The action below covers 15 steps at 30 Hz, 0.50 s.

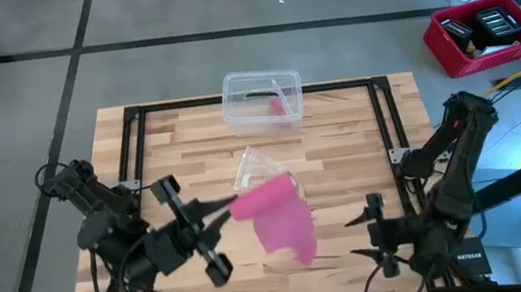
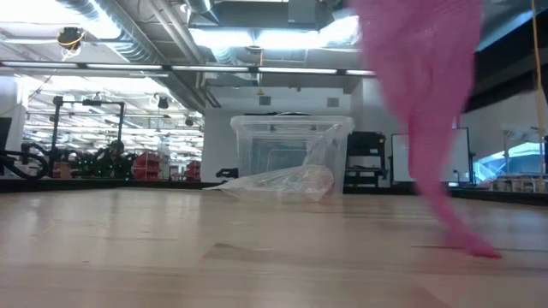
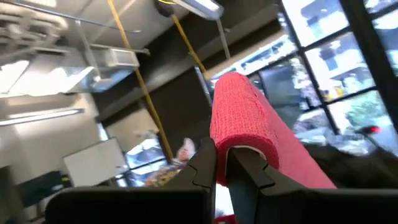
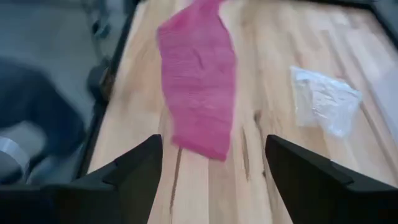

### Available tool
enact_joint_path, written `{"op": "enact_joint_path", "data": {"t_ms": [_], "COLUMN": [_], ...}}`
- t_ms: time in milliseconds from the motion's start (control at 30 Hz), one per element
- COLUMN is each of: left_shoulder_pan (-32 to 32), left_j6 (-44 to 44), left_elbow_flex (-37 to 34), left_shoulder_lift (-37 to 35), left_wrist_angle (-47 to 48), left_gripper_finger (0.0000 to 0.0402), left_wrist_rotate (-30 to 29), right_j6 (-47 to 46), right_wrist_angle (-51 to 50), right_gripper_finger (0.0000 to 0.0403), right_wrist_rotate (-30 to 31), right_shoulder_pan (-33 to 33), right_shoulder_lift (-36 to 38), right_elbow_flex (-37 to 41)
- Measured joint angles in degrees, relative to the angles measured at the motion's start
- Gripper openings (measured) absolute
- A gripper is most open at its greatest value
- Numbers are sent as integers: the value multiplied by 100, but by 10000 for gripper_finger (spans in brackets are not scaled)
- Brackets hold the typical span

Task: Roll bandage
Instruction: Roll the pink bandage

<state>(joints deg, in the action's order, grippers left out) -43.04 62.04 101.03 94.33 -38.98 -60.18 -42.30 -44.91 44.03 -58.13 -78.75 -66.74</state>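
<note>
**Pink bandage held aloft, free end trailing on the table**

Pink stretch fabric, the bandage (image 1: 277,214) is pinched at its rolled end by the left gripper (image 1: 225,209), clenched on it above the table's middle. The loose tail hangs down and just touches the wooden table (image 1: 341,145). The right gripper (image 1: 363,234) hovers near the tail, fingers spread wide, empty. To roll well, the right should probably take the tail and keep it taut and flat, so the turns stack evenly without creeping sideways.
</note>
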Motion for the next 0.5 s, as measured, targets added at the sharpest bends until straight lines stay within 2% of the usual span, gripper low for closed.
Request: {"op": "enact_joint_path", "data": {"t_ms": [67,167,233,400,500], "left_shoulder_pan": [106,258,350,521,539], "left_j6": [173,323,372,327,306], "left_elbow_flex": [0,0,0,0,0], "left_shoulder_lift": [-16,-31,-31,-31,-31], "left_wrist_angle": [-113,-120,-109,-59,-57], "left_gripper_finger": [17,17,17,17,17], "left_wrist_rotate": [3,-3,-5,-9,-9], "right_j6": [-247,-265,45,338,853], "right_wrist_angle": [856,2606,3507,3676,3613], "right_gripper_finger": [286,286,286,286,286], "right_wrist_rotate": [226,-67,-93,363,659], "right_shoulder_pan": [-92,-1,180,725,1041], "right_shoulder_lift": [-82,-319,-499,-744,-746], "right_elbow_flex": [590,1378,1678,1808,1806]}}
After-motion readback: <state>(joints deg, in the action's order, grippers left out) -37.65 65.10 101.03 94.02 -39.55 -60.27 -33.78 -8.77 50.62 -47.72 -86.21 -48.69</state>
